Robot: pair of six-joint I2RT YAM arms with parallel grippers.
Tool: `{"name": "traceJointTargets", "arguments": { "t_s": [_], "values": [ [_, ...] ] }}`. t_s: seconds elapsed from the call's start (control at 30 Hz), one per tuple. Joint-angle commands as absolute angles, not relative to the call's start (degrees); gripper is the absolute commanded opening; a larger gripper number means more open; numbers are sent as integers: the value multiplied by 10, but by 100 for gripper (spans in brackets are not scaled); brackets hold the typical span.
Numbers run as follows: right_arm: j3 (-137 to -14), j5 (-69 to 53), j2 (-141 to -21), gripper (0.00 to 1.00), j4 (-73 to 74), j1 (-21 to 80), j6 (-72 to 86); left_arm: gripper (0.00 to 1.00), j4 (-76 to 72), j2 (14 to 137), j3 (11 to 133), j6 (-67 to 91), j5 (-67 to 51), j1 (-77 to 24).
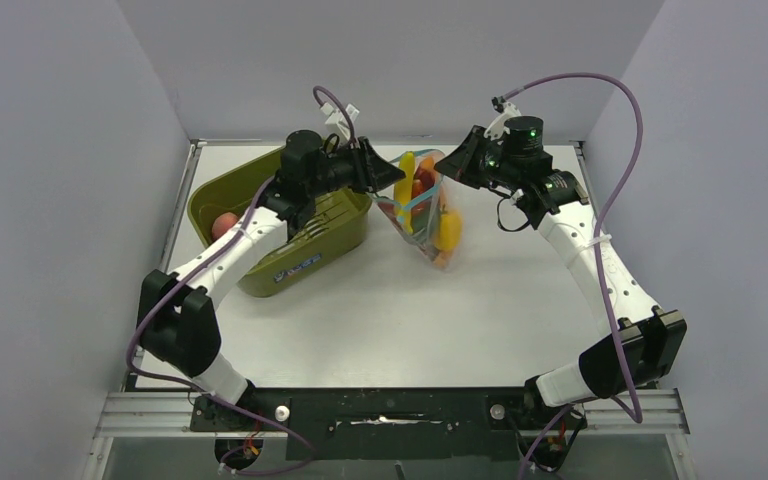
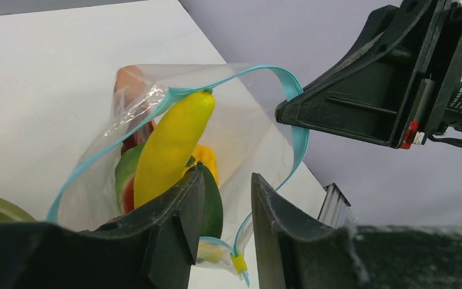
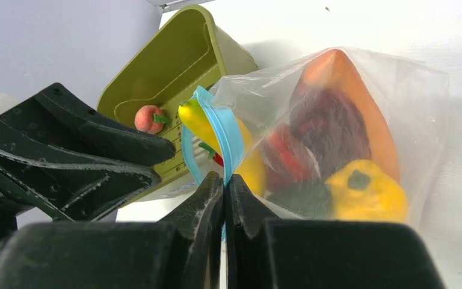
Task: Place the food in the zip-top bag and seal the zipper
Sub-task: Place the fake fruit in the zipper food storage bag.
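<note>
Where bag (image 1: 422, 215) rests, white table (image 1: 390, 320), grey walls (image 1: 60, 150)

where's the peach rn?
The peach sits in the olive-green bin, left of centre in the top view, near the bin's left end, not in the zip-top bag to its right.

Clear zip-top bag (image 3: 422, 90), light-blue zipper (image 3: 225, 129), yellow, orange and red food (image 3: 367, 191), olive-green bin (image 3: 174, 66), white table (image 1: 410, 320).

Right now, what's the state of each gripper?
Left gripper: slightly open, zipper visible in the gap between its fingers, not clamped.
Right gripper: shut on the zipper.
</note>
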State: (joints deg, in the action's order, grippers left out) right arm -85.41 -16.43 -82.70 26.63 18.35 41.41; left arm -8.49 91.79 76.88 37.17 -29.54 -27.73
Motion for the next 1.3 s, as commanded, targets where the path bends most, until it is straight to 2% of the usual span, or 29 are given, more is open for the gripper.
{"name": "traceJointTargets", "arguments": {
  "t_s": [0.0,0.2,0.43,1.27],
  "values": [
    [-890,-185,-804,0,215,181,414,33,-120,926,801,348,-278,-301],
    [-890,-186,-801,0,213,182,415,33,-82,918,808,288,-194,-320],
    [-884,-186,-796,0,212,183,420,34,-108,885,766,263,-115,-324],
    [-898,-195,-812,0,202,199,418,33,-187,965,798,277,-208,-353]
  ]
}}
